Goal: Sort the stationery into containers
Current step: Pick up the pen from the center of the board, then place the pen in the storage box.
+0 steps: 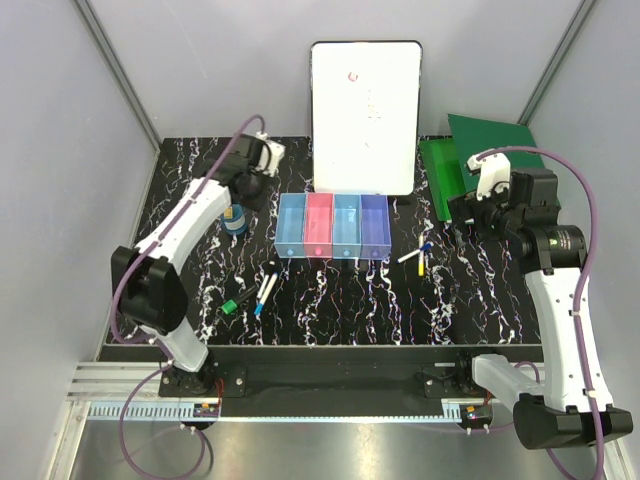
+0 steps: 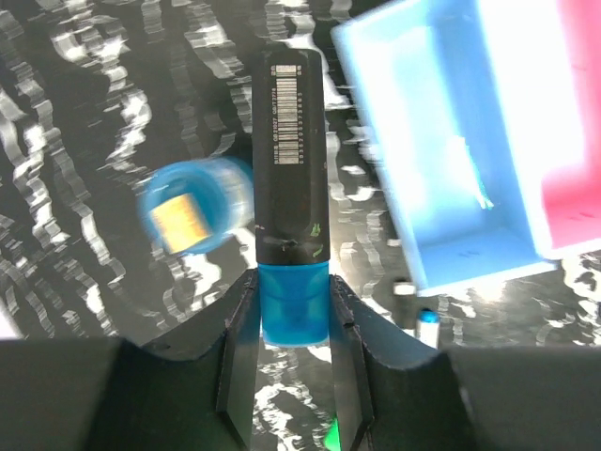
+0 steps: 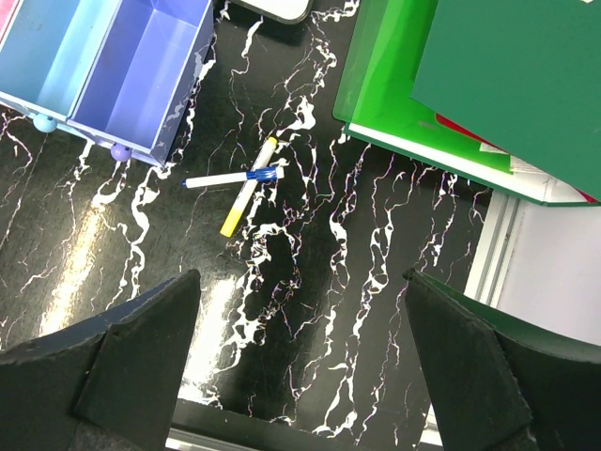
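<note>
We see left pincer (image 2: 292,315) clamped on black blue-ended marker (image 2: 292,141) near light blue bin (image 2: 474,261); right pincer (image 3: 300,282) wide open, empty.

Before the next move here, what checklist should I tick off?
1. Left hand shut on marker: ok.
2. Marker over a bin: not ok; the light blue bin lies to its side.
3. Marker clear of tape roll: cannot tell, blurred.
4. Right hand open, holding nothing: ok.
5. Two pens in the right hand's view: ok, crossed on the table.
</note>
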`<control>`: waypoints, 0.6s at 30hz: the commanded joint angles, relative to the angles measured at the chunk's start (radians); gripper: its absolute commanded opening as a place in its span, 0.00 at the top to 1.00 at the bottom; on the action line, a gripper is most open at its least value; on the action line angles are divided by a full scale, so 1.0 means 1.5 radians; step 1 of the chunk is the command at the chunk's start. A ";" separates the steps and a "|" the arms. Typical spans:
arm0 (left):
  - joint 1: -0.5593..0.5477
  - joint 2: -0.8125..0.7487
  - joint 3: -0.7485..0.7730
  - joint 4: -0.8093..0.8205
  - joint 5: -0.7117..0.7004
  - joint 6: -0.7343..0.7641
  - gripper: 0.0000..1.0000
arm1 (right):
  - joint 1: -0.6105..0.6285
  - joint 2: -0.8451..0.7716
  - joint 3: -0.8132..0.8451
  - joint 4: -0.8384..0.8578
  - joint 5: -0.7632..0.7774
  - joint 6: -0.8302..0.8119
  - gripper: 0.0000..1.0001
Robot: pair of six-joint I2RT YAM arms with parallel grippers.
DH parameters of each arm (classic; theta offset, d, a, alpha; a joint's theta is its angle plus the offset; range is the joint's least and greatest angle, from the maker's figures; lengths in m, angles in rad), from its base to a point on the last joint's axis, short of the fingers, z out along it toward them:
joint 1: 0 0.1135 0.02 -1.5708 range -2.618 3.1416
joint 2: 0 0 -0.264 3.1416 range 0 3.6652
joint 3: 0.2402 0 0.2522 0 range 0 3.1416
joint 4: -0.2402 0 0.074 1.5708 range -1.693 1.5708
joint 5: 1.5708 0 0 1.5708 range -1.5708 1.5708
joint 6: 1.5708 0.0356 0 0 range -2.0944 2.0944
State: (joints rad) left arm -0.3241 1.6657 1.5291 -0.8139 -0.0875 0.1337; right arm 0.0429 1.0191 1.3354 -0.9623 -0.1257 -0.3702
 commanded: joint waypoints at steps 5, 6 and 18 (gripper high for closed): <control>-0.091 0.081 0.057 0.018 -0.013 -0.040 1.00 | -0.001 -0.047 -0.022 0.027 -0.007 -0.009 0.03; -0.091 0.101 0.074 0.015 -0.009 -0.056 1.00 | -0.001 -0.049 -0.024 0.027 -0.008 -0.009 0.03; -0.091 0.197 0.100 -0.009 0.000 -0.126 1.00 | -0.001 -0.069 -0.047 0.027 -0.007 -0.009 0.02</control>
State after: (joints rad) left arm -0.4606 1.9556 1.6398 -0.8330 -0.0944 -0.0212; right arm 0.0429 0.9375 1.2716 -0.9550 -0.1253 -0.3706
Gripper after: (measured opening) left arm 0.340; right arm 0.974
